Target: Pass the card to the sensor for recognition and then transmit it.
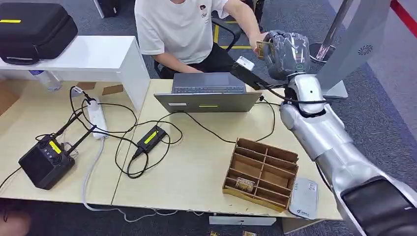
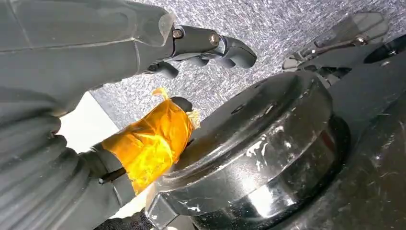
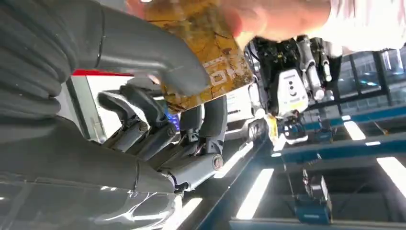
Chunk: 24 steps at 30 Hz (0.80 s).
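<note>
A: Head view first, biggest things: what carries everything?

B: A pale wooden tabletop (image 1: pixel 196 167). At its far edge sits an open grey laptop (image 1: pixel 209 93), and behind that a person in a white shirt (image 1: pixel 177 29) is seated. A black case (image 1: pixel 34 27) rests on a white shelf at the far left.

A: And the robot?

B: Its silver right arm (image 1: pixel 319 132) reaches up from the lower right, past the laptop's right side. The right hand (image 1: pixel 285 51) is raised above the tabletop's far right corner, close to the person's hand (image 1: pixel 255 42).

A: What does it hold?

B: The card (image 3: pixel 203 45), yellowish brown with printed markings. In the right wrist view the thick thumb (image 3: pixel 158 57) lies across one face of it and the darker fingers (image 3: pixel 210 120) curl behind, so the hand pinches it. The person's fingers touch the card's other end.

A: The left hand?

B: In the left wrist view the left hand (image 2: pixel 158 96) has its fingers apart, nothing between them, with orange tape round the thumb.

A: Smaller things on the tabletop?

B: A wooden compartment box (image 1: pixel 260 172) near the front right, one card lying in a front compartment. Just right of it lies a flat white sensor (image 1: pixel 304 198). Left of centre, a black box with antennas (image 1: pixel 45 162), a white power strip (image 1: pixel 96 118) and a small black device (image 1: pixel 151 137) among looping cables.
</note>
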Tool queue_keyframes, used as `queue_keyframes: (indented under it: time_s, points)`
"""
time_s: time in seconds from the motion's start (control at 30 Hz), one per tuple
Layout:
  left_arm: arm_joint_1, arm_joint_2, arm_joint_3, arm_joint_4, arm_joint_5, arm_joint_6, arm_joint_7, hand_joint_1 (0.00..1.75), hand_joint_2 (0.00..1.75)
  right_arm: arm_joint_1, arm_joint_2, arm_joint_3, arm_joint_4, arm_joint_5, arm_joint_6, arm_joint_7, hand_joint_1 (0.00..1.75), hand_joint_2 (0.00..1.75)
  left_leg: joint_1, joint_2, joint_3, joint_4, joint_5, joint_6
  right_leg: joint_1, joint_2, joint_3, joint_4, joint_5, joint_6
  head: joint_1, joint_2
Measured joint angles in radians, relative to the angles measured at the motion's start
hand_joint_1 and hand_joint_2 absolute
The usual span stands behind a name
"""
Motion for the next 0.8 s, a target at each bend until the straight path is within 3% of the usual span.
queue_keyframes:
  time_s: [0.6,0.8]
  points:
    - [0.001,0.004,-0.019,0.0,0.012,-0.005,0.003,0.0,1.75,0.001,0.012,-0.003,0.069,0.0,-0.014,-0.015,0.0,1.75,0.0,0.0,0.0,0.0,0.0,0.0,0.0,0.0,-0.001,0.0,0.0,0.0,0.0,0.0]
    - [0.003,0.005,-0.019,0.0,0.03,-0.005,0.004,0.0,1.75,0.02,-0.055,-0.011,0.092,0.046,-0.053,0.019,0.0,1.75,0.0,-0.001,0.0,0.001,0.0,0.0,0.0,-0.001,-0.001,-0.001,0.0,0.0,0.0,0.0]
